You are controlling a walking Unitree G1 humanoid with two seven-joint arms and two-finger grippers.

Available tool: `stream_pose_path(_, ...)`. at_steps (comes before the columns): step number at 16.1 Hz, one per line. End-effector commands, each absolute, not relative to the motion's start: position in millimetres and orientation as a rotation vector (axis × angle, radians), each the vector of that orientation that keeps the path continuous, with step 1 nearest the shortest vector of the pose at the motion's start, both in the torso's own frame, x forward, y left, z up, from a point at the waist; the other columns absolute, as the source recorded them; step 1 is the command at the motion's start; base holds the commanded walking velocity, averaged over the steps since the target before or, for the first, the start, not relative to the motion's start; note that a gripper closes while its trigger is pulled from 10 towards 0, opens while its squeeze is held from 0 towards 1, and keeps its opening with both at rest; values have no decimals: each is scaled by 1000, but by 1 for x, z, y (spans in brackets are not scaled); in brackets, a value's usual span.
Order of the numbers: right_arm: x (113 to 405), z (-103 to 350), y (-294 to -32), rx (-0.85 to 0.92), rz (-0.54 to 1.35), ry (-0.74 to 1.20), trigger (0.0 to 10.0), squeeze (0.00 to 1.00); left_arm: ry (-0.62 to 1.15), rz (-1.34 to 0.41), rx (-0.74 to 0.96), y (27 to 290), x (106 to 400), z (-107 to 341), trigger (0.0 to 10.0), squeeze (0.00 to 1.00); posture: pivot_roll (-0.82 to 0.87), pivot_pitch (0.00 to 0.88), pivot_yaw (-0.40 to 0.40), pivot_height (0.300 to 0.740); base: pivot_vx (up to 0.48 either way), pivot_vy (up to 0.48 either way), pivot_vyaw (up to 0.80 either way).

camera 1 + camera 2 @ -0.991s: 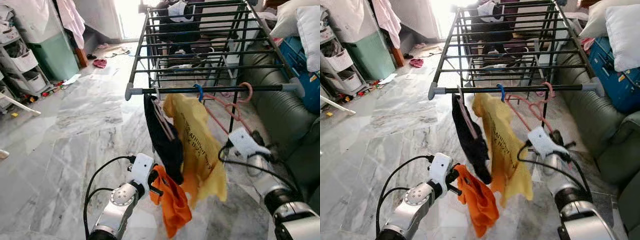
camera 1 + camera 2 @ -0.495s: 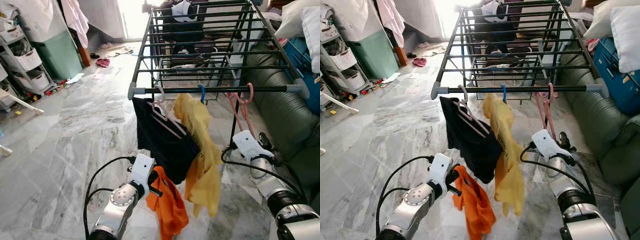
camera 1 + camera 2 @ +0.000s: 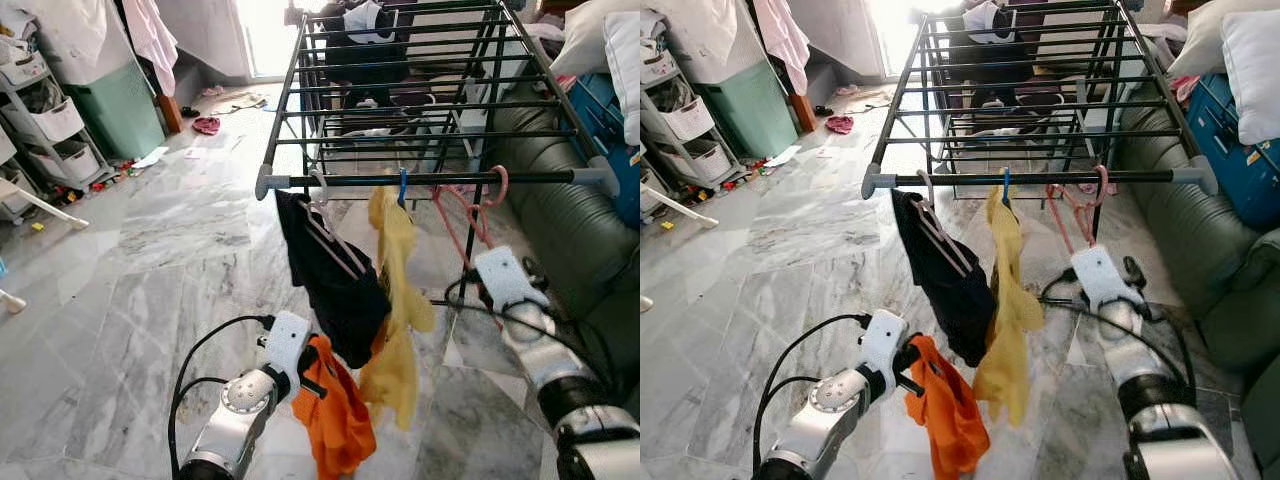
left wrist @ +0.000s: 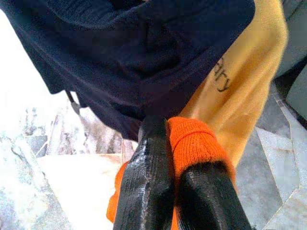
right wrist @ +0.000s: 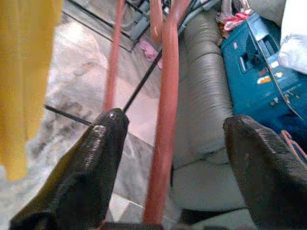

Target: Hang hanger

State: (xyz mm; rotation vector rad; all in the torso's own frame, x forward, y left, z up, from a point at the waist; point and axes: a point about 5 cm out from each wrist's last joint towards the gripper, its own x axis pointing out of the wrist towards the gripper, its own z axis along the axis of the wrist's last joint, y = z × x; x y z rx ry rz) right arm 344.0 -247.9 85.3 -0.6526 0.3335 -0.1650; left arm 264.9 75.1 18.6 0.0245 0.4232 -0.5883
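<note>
Hanger (image 3: 478,215), pink, now hooked on drying rack's front rail (image 3: 440,178) w/ right gripper (image 5: 165,163) spread wide around it, grip released since a sec ago; hang looks done. Left gripper (image 4: 180,158) stays clamped on orange cloth (image 3: 335,415), low by black garment (image 3: 335,280).

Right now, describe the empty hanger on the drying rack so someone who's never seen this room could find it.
Find the black drying rack beside the green sofa. On its front bar hang a black garment, then a yellow shirt, then the pink hanger nearest the sofa. It alone carries no clothing, and the right gripper has its fingers open around it.
</note>
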Motion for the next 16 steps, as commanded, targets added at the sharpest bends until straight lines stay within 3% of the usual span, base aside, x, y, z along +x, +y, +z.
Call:
stream_pose_path(1, 352, 96, -247, -643, -140, 325, 10000, 1000, 419, -586, 48, 79, 267, 21, 10000, 0, -133, 0, 97, 740, 0, 0, 0)
stream_pose_path(6, 360, 105, -251, -660, -64, 381, 10000, 1000, 435, -582, 58, 85, 262, 19, 10000, 0, -109, 0, 95, 740, 0, 0, 0)
stream_pose_path(8, 362, 106, -255, -659, -51, 416, 10000, 882, 439, -582, 60, 86, 260, 19, 10000, 0, -107, 0, 96, 740, 0, 0, 0)
stream_pose_path(9, 362, 106, -255, -659, -41, 429, 10000, 659, 440, -582, 60, 86, 260, 18, 10000, 0, -107, 0, 96, 740, 0, 0, 0)
stream_pose_path(10, 364, 108, -255, -644, -28, 439, 10000, 0, 443, -584, 61, 86, 259, 18, 10000, 0, -106, 0, 97, 740, 0, 0, 0)
stream_pose_path(14, 371, 111, -243, -572, 64, 462, 10000, 0, 455, -591, 82, 90, 256, 18, 10000, 0, -85, 0, 100, 740, 0, 0, 0)
stream_pose_path(15, 371, 112, -242, -562, 68, 463, 8980, 0, 455, -590, 83, 90, 256, 18, 10000, 0, -82, 0, 100, 740, 0, 0, 0)
stream_pose_path(16, 372, 113, -242, -539, 64, 464, 3804, 0, 457, -589, 86, 91, 256, 18, 10000, 0, -75, 0, 99, 740, 0, 0, 0)
